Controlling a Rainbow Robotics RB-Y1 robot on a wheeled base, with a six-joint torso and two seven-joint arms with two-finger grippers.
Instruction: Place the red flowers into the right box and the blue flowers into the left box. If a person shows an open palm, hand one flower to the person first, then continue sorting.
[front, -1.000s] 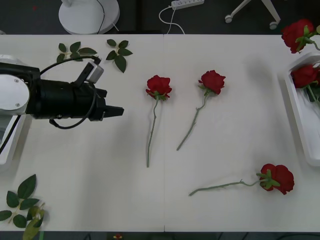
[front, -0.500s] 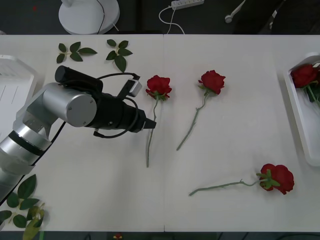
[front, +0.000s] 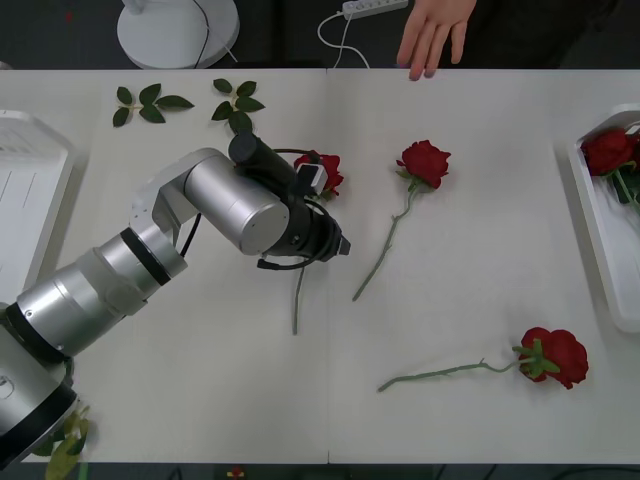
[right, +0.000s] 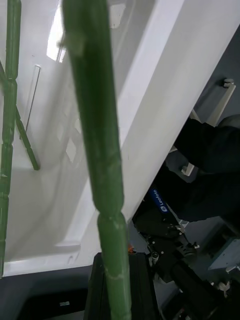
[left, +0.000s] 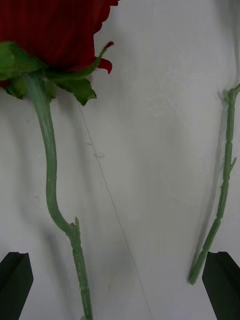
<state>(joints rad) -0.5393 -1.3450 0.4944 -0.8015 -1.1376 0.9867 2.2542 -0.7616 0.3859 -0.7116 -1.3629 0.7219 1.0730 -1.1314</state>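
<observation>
We have our left gripper spread wide over the stem of the leftmost red rose on the white table (a person's hand reaches in at the far edge), presumably to pinch it.

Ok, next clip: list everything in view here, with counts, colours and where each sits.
loose roses: three, red, mid-table
boxed rose: at least one, red, in the right tray
left tray: one, white, left table edge
leaf sprigs: three clusters, green, far-left and near-left corner
table: one, white
person's hand: one, at the far edge
left pincer: black, open, over the leftmost rose's stem
right pincer: black, at the right tray
</observation>
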